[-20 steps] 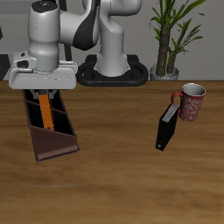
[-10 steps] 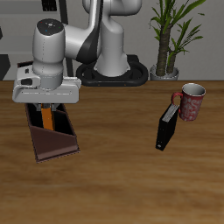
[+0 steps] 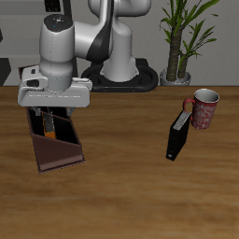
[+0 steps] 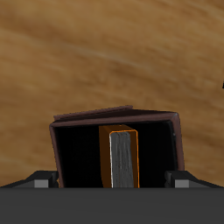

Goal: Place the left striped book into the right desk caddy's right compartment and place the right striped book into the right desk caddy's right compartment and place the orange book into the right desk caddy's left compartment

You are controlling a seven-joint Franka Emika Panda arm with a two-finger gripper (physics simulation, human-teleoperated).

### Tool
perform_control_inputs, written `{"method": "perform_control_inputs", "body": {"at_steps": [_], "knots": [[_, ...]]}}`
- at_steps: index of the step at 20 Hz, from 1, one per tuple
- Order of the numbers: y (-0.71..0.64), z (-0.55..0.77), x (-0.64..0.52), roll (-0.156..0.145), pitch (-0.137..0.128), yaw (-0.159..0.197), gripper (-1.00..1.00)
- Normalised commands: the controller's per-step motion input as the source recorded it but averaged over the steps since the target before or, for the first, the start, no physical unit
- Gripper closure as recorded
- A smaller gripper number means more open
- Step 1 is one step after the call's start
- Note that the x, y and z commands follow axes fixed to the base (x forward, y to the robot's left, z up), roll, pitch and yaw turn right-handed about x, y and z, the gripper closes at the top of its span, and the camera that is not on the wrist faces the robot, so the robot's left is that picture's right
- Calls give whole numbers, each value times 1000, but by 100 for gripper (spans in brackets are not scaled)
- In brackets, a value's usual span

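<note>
The right desk caddy [image 3: 58, 151] is a dark maroon box with a black inside. The orange book [image 3: 49, 128] stands upright inside it, in a black-lined section behind the low sloped end. My gripper [image 3: 51, 115] hangs directly above this book and is open. In the wrist view the orange book [image 4: 121, 157] shows its grey page edge between orange covers. It sits apart from the caddy [image 4: 61, 140] walls, and my fingertips [image 4: 181, 182] stand wide on either side without touching it. Neither striped book shows in either view.
A plain black book [image 3: 176, 136] stands beside a red patterned mug [image 3: 203, 108] on the other side of the table. A potted plant [image 3: 177, 37] stands at the back beside the robot's base [image 3: 119, 75].
The arm came down over the caddy and shifted a little sideways. Less of the orange book now shows below the hand. The fingers stand apart from the book.
</note>
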Motion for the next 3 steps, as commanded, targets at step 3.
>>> {"method": "perform_control_inputs", "body": {"at_steps": [3], "knots": [[0, 257, -108, -34, -53, -77, -100]]}}
